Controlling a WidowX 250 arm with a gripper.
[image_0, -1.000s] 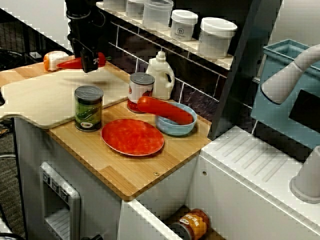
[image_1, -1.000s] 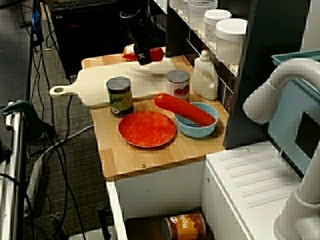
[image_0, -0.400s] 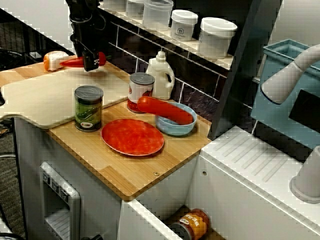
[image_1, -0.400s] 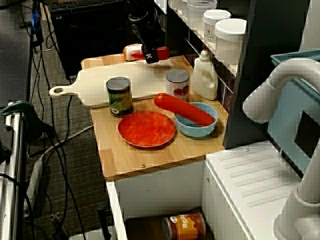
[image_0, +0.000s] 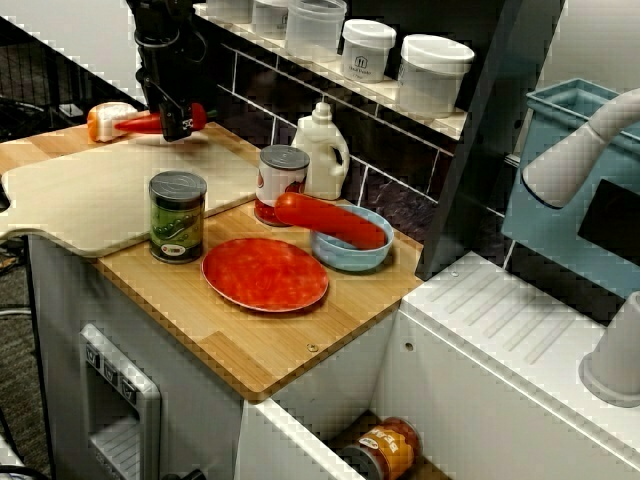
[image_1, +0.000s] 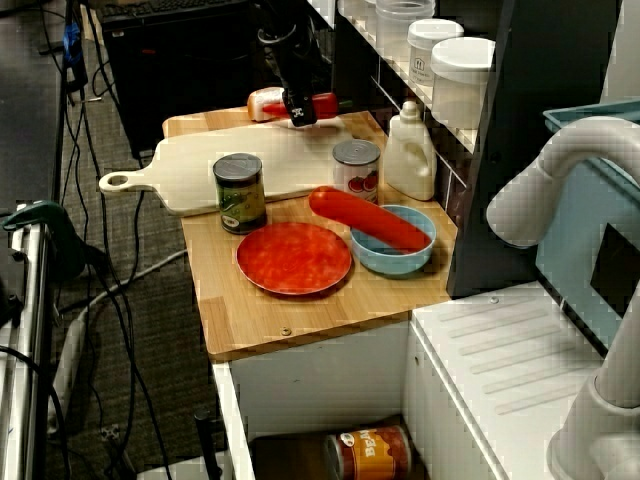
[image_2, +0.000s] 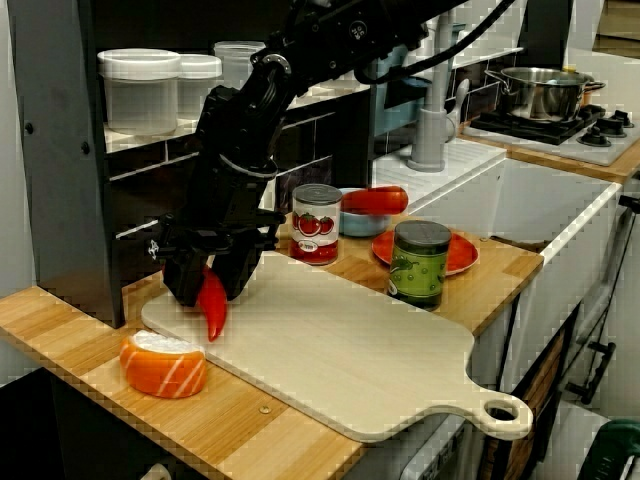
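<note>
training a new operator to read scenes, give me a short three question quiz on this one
1. True or false: the gripper is shut on the red pepper.
2. What lies across the blue bowl? A a banana, B a long red sausage, C a spoon.
3. How many cans stand on top of the wooden counter?
Key: 1 true. 2 B. 3 two, the green can and the tomato can.
</note>
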